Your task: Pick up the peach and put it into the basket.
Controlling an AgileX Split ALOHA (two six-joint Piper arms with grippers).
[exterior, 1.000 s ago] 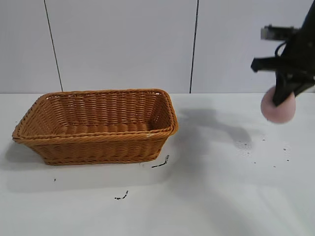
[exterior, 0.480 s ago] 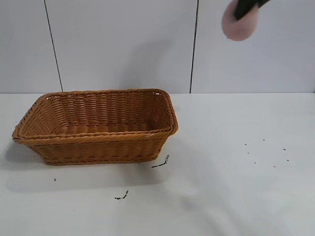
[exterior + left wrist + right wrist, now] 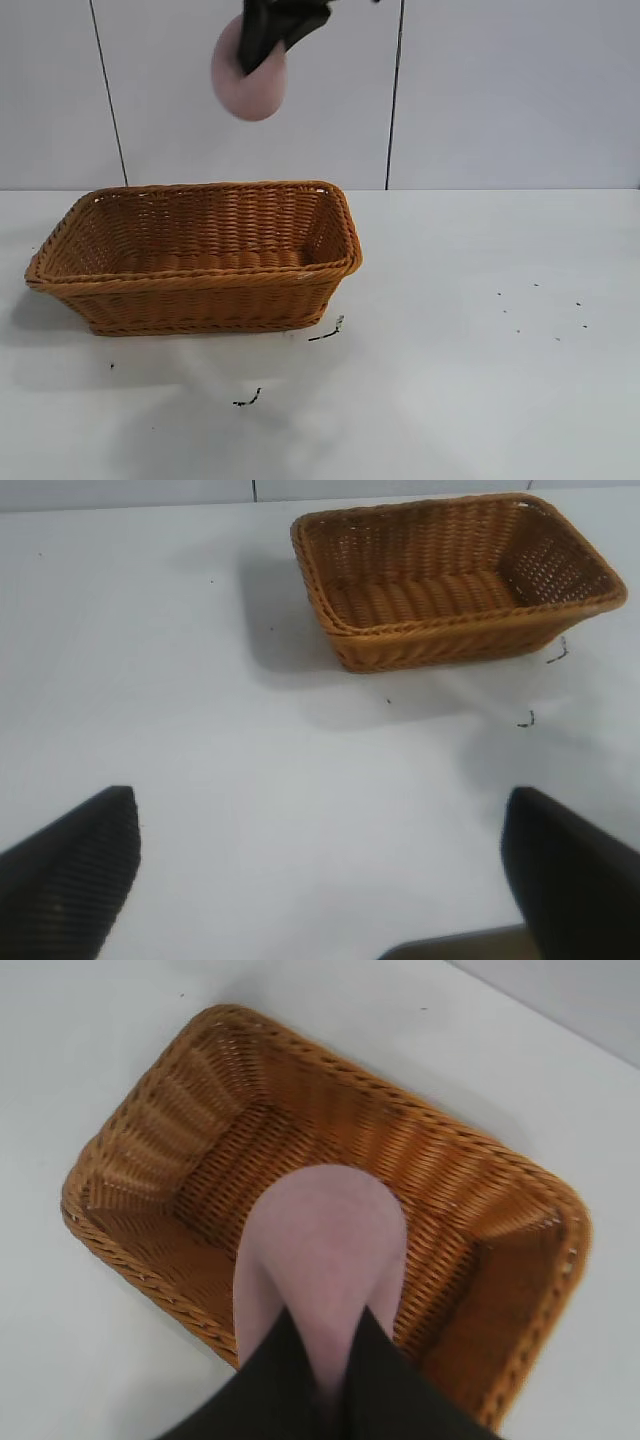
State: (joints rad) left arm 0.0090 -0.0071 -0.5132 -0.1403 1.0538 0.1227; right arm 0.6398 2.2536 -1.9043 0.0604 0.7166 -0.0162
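The pale pink peach (image 3: 250, 82) hangs high in the air above the orange-brown wicker basket (image 3: 200, 255), held by my right gripper (image 3: 262, 45), which is shut on it. In the right wrist view the peach (image 3: 320, 1250) sits between the black fingers (image 3: 280, 1380) with the basket's (image 3: 150, 1140) open inside straight below it. My left gripper (image 3: 320, 870) is open and empty, well back from the basket (image 3: 450, 575), over bare table.
The white table (image 3: 480, 380) carries a few small black specks (image 3: 325, 332) in front of and to the right of the basket. A white panelled wall (image 3: 500, 90) stands behind.
My right gripper has carried the peach up from low at the right, then leftward across the top, to above the basket. The basket has not moved.
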